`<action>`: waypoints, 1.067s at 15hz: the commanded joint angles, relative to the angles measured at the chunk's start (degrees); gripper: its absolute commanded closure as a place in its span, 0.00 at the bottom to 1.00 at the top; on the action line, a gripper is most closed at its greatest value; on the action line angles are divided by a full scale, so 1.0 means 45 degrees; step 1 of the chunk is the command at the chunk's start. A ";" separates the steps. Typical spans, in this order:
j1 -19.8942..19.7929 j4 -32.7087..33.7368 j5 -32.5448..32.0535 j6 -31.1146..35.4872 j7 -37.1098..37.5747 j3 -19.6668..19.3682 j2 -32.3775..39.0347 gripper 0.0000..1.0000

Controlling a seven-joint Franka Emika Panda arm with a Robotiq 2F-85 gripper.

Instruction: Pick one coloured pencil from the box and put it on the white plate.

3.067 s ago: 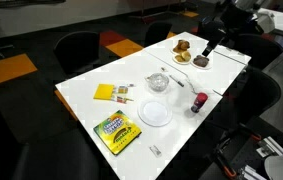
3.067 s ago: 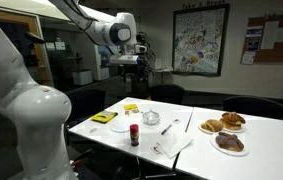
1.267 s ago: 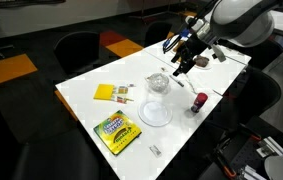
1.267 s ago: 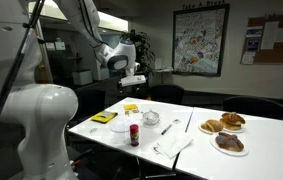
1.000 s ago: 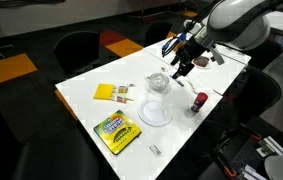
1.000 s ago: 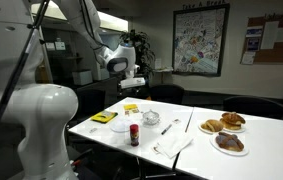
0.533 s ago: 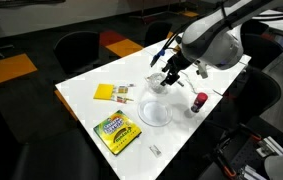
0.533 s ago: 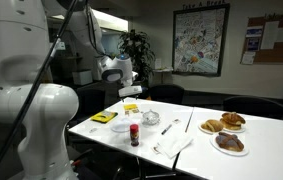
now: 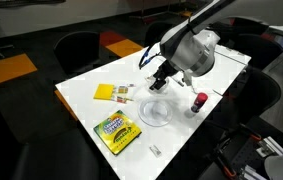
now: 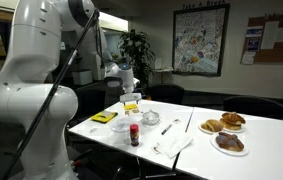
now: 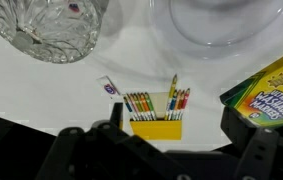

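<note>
**Table** [image 9: 176,130]: white, carries every item below.

**Box** [image 9: 105,93]: small flat yellow carton, furthest left on the table in an exterior view. The pencil ends [image 9: 124,93] stick out of the short side that faces the plate. In the wrist view the box [image 11: 156,129] lies low in the middle, with its coloured pencil tips [image 11: 159,102] fanned above it. One yellow pencil sticks out well past the others.

**Marker pack** [image 9: 115,131]: larger printed green-and-yellow pack, near the table's front edge and apart from the box. It plays no part in the task.

**White plate** [image 9: 155,113]: round and bare, to the right of the box with a gap of table between them. Nothing lies on it.

**Tool** [image 9: 161,76]: hangs above the table just behind the plate, to the right of the box and not touching it. In the wrist view its dark fingers stand apart at the bottom edge on either side of the box, released and holding nothing.

**Glass bowl** [image 11: 51,28]: clear cut glass, near the plate. It is mostly hidden by the tool in the exterior view.

**Red container** [image 9: 198,102]: small and upright, right of the plate.

**Task status**: judged as approach only, with nothing achieved so far. What remains is to lower onto the pencil ends, close on one pencil, draw it out, carry it to the plate and let go.
</note>
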 commanded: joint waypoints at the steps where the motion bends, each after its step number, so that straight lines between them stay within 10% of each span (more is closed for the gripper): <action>1: -0.0696 0.1209 0.0791 -0.0339 -0.0886 0.0235 0.1451 0.00; 16: -0.0562 0.3326 -0.2069 -0.1878 0.0459 -0.0344 0.3581 0.00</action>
